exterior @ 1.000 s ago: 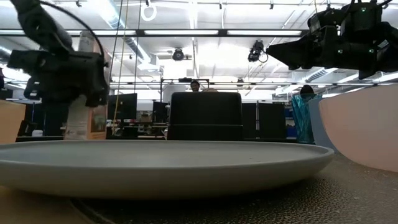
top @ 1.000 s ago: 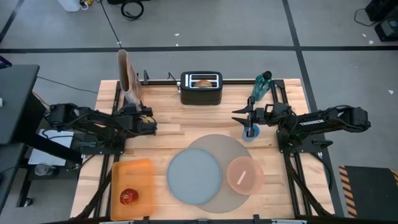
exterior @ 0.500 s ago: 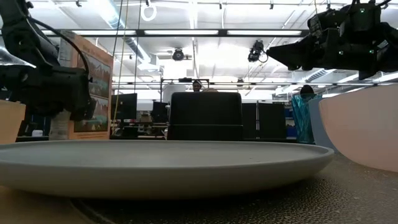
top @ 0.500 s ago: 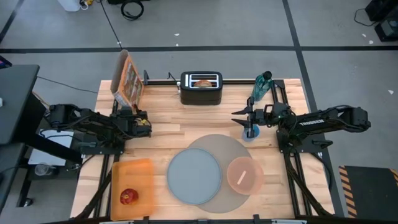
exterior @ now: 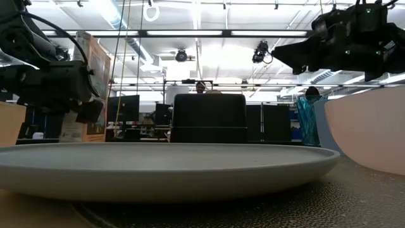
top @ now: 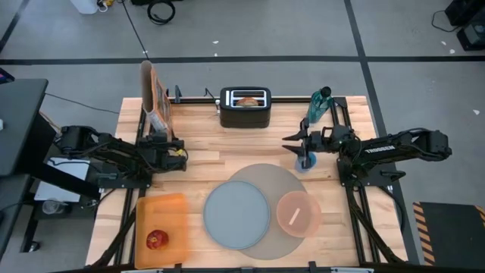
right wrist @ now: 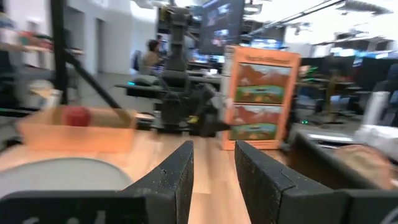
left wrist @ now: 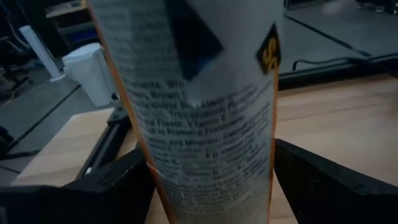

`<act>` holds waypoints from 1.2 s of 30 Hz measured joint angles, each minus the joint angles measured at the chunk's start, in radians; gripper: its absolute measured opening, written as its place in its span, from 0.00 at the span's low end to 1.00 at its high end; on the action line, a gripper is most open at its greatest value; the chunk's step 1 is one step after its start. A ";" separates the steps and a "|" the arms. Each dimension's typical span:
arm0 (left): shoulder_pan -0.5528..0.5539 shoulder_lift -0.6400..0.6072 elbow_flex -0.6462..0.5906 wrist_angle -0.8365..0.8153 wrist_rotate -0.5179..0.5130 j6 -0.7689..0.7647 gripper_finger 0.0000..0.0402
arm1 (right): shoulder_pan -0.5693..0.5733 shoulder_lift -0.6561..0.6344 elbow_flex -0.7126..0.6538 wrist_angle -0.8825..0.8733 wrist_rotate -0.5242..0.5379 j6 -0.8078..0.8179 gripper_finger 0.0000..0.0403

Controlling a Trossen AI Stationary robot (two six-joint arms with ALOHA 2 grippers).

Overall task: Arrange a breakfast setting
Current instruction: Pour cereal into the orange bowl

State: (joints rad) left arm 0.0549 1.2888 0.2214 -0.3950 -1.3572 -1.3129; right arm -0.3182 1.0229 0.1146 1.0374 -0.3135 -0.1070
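My left gripper [top: 173, 148] is at the table's far left, shut on an orange cereal box [top: 154, 95] that stands upright; the box also shows in the right wrist view [right wrist: 260, 102]. My right gripper [top: 292, 141] is open and empty, above a small blue holder [top: 305, 164]. The blue-grey plate [top: 236, 214] and the pink bowl [top: 297, 213] sit on the round grey mat [top: 261, 176]. A pale spoon [top: 295, 212] lies in the bowl. The bagel half [top: 246, 99] sticks up from the black toaster [top: 245, 112]. The red apple [top: 157, 240] lies in the orange tray [top: 163, 212]. My left gripper pinches the cereal box between its two fingers, one on each broad face, beside the printed narrow side [left wrist: 205, 155]. The hold is low on the box, and the fingers are about level. The box stands upright; whether its bottom rests on the table, I cannot tell.
A teal bottle [top: 320, 105] stands at the far right beside the right arm. Bare wood lies between the toaster and the mat. A person [right wrist: 151, 56] sits in the room beyond the table.
My left gripper has gone down a little with the cereal box. The box has turned about: it showed its front face half a second ago and now stands edge-on and upright. My right gripper has kept still.
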 joint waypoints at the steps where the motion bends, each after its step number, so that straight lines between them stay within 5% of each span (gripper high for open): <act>1: 0.008 0.000 0.000 0.001 -0.008 -0.002 0.77 | 0.006 0.000 0.000 0.000 -0.020 0.014 0.31; 13: 0.012 0.000 -0.007 0.050 -0.006 -0.063 0.77 | 0.216 0.026 0.000 0.000 0.089 0.104 0.31; 21: -0.010 0.001 -0.136 0.316 -0.048 0.023 0.76 | 0.384 0.106 0.000 0.011 0.292 0.106 0.31; 31: 0.049 0.000 -0.137 0.468 -0.039 0.221 0.75 | 0.409 0.178 0.000 0.025 0.306 0.023 0.31; 36: 0.081 0.000 -0.137 0.474 0.009 0.241 0.65 | 0.407 0.198 0.000 0.031 0.306 -0.059 0.31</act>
State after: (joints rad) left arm 0.1359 1.2892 0.0845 0.0794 -1.3479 -1.0721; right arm 0.0891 1.2214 0.1150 1.0682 -0.0074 -0.1664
